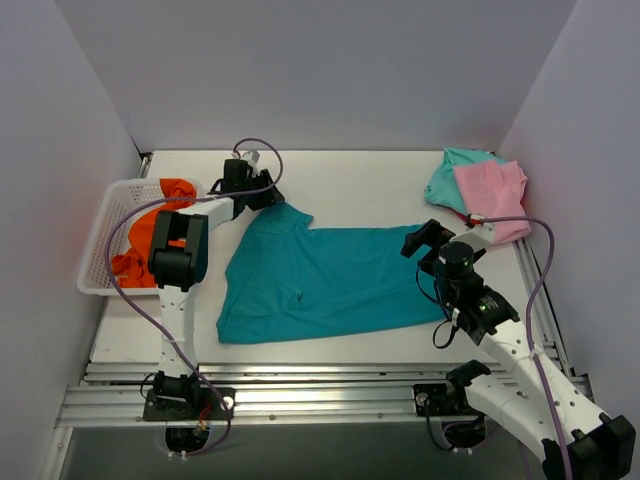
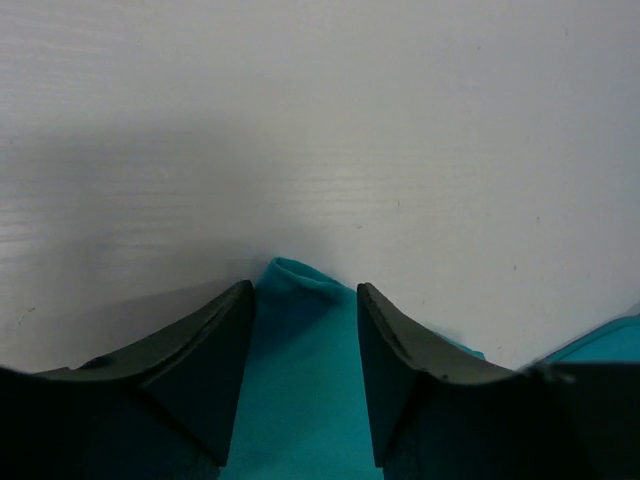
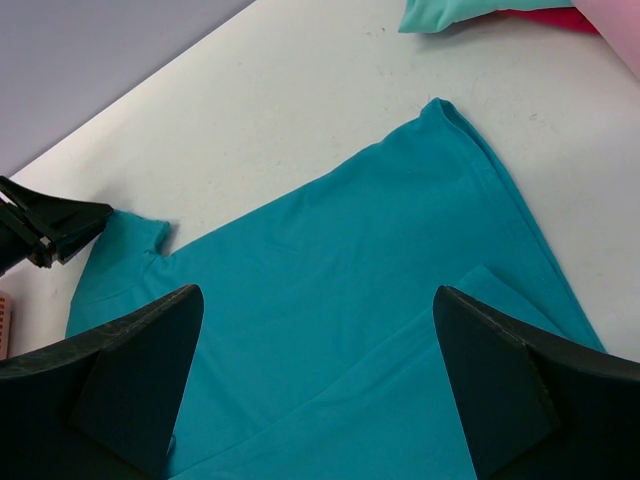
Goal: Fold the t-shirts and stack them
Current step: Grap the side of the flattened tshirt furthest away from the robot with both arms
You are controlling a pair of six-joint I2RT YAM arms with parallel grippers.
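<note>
The large teal-blue t-shirt [image 1: 325, 280] lies spread flat mid-table. My left gripper [image 1: 262, 195] is low at its far left sleeve corner. In the left wrist view the jaws stand partly apart, and the teal sleeve tip [image 2: 295, 330] lies between the fingers [image 2: 215, 350]. My right gripper [image 1: 425, 240] is wide open and empty, hovering over the shirt's right edge; the teal cloth [image 3: 330, 300] shows below it. Folded pink [image 1: 492, 195] and mint-green [image 1: 448, 175] shirts lie at the back right. An orange shirt [image 1: 150, 235] is in the basket.
The white lattice basket [image 1: 100, 235] stands at the table's left edge. Grey walls close in the table on three sides. Bare white tabletop [image 1: 360, 185] shows behind the teal shirt.
</note>
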